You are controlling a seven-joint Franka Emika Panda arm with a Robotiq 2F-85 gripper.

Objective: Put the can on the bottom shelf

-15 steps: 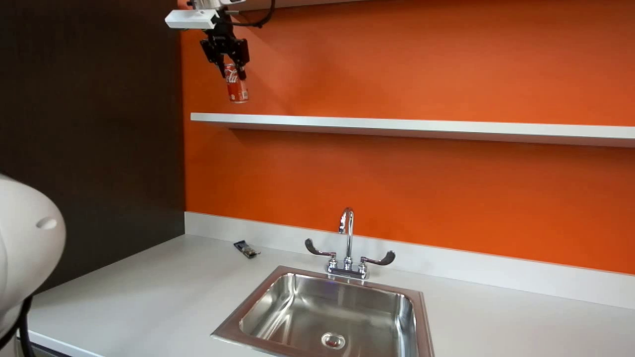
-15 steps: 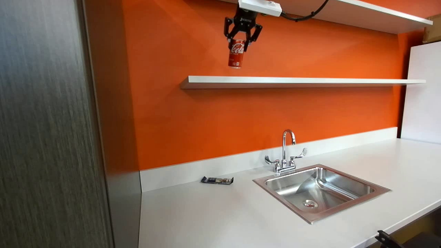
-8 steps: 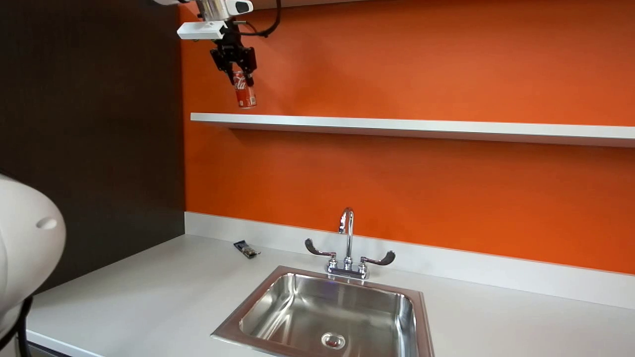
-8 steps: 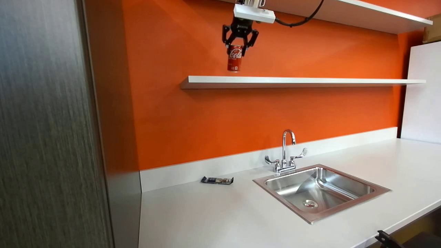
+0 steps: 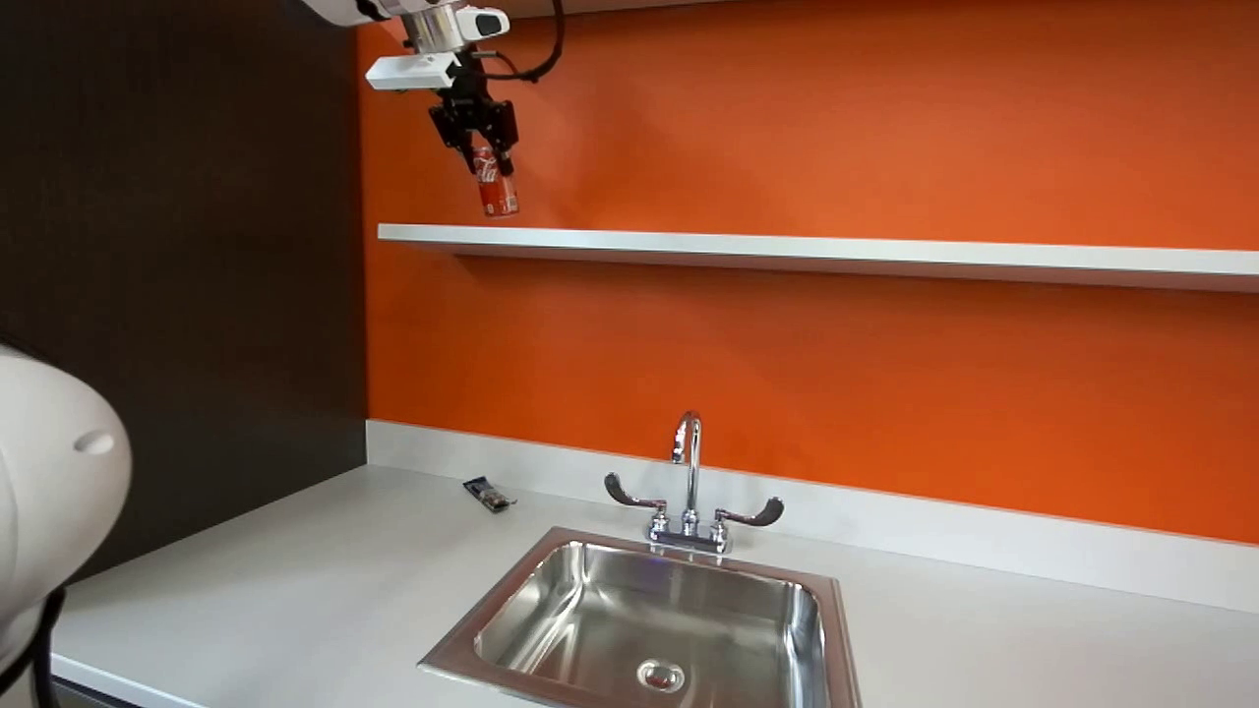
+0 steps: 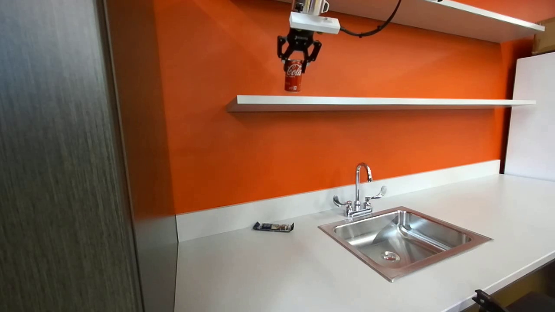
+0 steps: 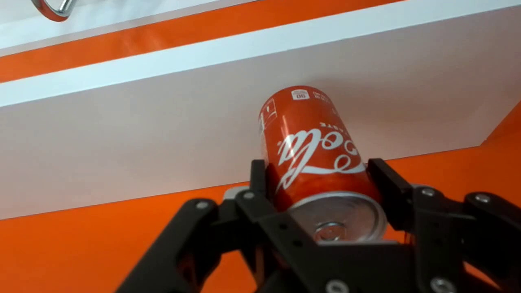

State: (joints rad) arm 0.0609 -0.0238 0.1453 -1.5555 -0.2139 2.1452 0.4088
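Observation:
The red can point(image 5: 499, 201) with a silvery rim hangs in my gripper point(image 5: 489, 169) just above the bottom shelf point(image 5: 787, 246), the long white board on the orange wall. In an exterior view the can point(image 6: 292, 82) is nearly upright, and a thin strip of wall shows between its base and the shelf edge point(image 6: 368, 101). My gripper point(image 6: 295, 68) is shut on the can's upper part. In the wrist view the gripper point(image 7: 316, 167) has a finger on each side of the can point(image 7: 313, 118). The shelf's top point(image 7: 122, 142) lies beneath, with a soft shadow; the can's base is hidden there.
An upper white shelf point(image 6: 433, 19) overhangs close to the arm. A dark panel point(image 5: 197, 246) stands at the shelf's left end. Below are a faucet point(image 5: 691, 472), a steel sink point(image 5: 846, 649) and a small black packet point(image 5: 489, 494) on the white counter point(image 5: 295, 570).
My gripper and the can have come down closer to the bottom shelf. They shifted sideways too, rightward in an exterior view and slightly leftward in an exterior view. The grip is unchanged.

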